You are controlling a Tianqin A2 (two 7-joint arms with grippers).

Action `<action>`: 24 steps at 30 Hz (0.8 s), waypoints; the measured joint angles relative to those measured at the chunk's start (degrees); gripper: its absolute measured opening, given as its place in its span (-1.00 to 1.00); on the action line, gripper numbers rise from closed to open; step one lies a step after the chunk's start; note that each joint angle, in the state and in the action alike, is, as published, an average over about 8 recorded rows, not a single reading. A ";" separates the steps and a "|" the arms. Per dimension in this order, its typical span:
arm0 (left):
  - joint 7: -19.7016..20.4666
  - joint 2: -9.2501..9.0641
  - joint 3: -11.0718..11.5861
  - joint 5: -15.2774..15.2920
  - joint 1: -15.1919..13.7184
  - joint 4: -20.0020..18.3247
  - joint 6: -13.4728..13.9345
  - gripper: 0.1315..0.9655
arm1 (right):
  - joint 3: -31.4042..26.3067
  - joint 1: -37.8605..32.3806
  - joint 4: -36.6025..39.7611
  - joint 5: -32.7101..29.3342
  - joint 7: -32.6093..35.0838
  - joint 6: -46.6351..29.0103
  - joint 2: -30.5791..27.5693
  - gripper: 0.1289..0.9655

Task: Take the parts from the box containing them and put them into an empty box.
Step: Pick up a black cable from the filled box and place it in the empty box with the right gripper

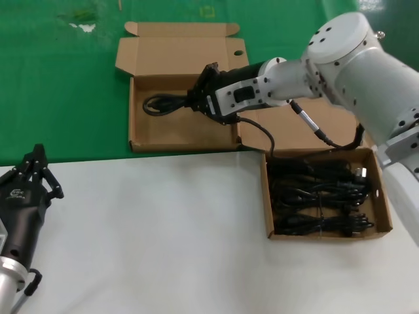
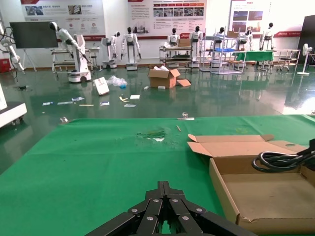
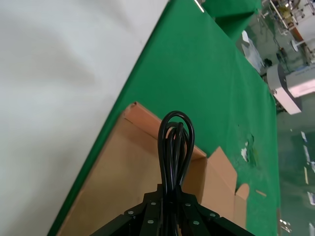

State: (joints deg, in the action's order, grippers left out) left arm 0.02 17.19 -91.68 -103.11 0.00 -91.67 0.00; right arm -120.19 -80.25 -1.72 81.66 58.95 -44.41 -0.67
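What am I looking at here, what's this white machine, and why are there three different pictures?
It is a two-armed robot. One picture comes from its head, the others from a camera on each wrist. The right gripper holds a black power cord over the empty box, which sits on green cloth. More cords fill the box containing them on the white table. The left gripper waits well above the table at the left, holding nothing.
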 joint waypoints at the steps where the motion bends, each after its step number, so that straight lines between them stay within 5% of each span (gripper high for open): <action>1: 0.00 0.00 0.00 0.00 0.00 0.00 0.00 -0.98 | -0.66 0.27 -0.17 0.59 -0.05 0.72 0.15 -0.90; 24: 0.00 0.00 0.00 0.00 0.00 0.00 0.00 -0.98 | -29.40 5.89 -4.06 28.92 1.46 11.23 0.67 -0.89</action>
State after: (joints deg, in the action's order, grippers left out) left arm 0.02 17.19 -91.68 -103.12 0.00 -91.67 0.00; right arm -149.59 -74.36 -5.78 110.58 60.41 -33.18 0.00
